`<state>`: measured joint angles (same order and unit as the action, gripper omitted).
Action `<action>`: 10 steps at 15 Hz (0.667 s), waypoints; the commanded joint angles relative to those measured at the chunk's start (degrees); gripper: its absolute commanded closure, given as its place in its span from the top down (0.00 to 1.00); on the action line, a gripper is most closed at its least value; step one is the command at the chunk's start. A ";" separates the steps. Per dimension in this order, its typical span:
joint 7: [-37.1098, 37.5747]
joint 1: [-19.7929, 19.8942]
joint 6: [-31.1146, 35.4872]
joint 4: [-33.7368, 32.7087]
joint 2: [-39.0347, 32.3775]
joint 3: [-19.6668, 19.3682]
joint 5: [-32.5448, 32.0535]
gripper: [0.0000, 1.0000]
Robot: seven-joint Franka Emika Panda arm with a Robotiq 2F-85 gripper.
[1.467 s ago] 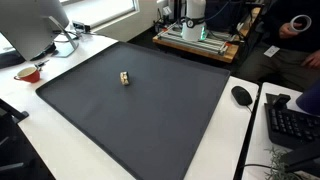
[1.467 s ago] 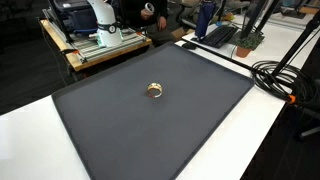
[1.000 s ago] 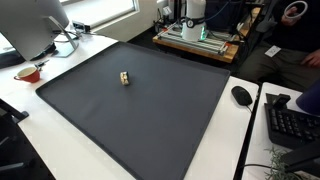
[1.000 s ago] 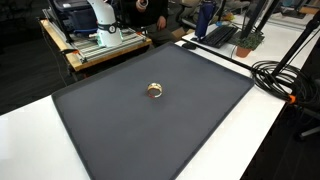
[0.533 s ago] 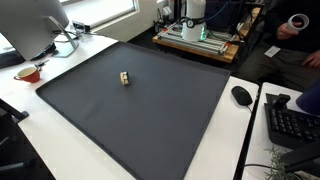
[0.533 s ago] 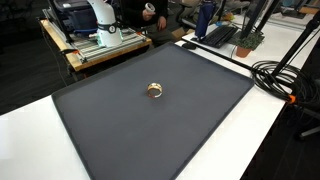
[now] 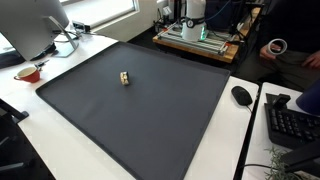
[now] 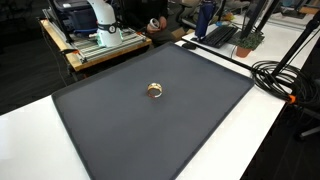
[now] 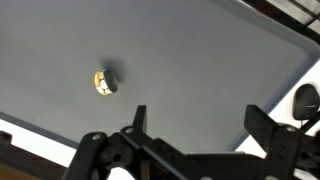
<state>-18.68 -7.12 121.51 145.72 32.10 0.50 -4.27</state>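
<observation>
A small round brass-and-dark object (image 7: 124, 77) lies alone on a large dark grey mat (image 7: 150, 120). It shows in both exterior views (image 8: 154, 90) and in the wrist view (image 9: 105, 81). My gripper (image 9: 200, 112) is open and empty. It hangs well above the mat (image 9: 190, 50), with the object ahead of the left finger and apart from it. The gripper itself does not show in either exterior view; only the white robot base (image 8: 100, 15) at the back is seen.
The mat covers a white table (image 8: 30, 140). A monitor (image 7: 30, 25) and a red mug (image 7: 28, 72) stand by one edge. A black mouse (image 7: 241, 95) and keyboard (image 7: 290, 120) lie by another. Black cables (image 8: 285, 75) run along a side. A person's hand (image 7: 275, 47) is behind.
The person's hand at the back has moved lower. The small object and the mat have not moved.
</observation>
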 commanded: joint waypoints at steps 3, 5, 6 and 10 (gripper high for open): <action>-0.14 0.66 2.06 -4.90 -8.28 -0.22 -0.71 1.00; -0.18 0.82 2.07 -6.50 -10.45 -0.21 -0.72 1.00; -0.18 0.83 2.07 -6.73 -10.66 -0.20 -0.72 1.00; -8.11 0.99 8.02 -9.60 -15.81 -4.06 0.96 1.00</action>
<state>-19.53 -6.29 127.49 139.03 20.57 -0.58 -5.00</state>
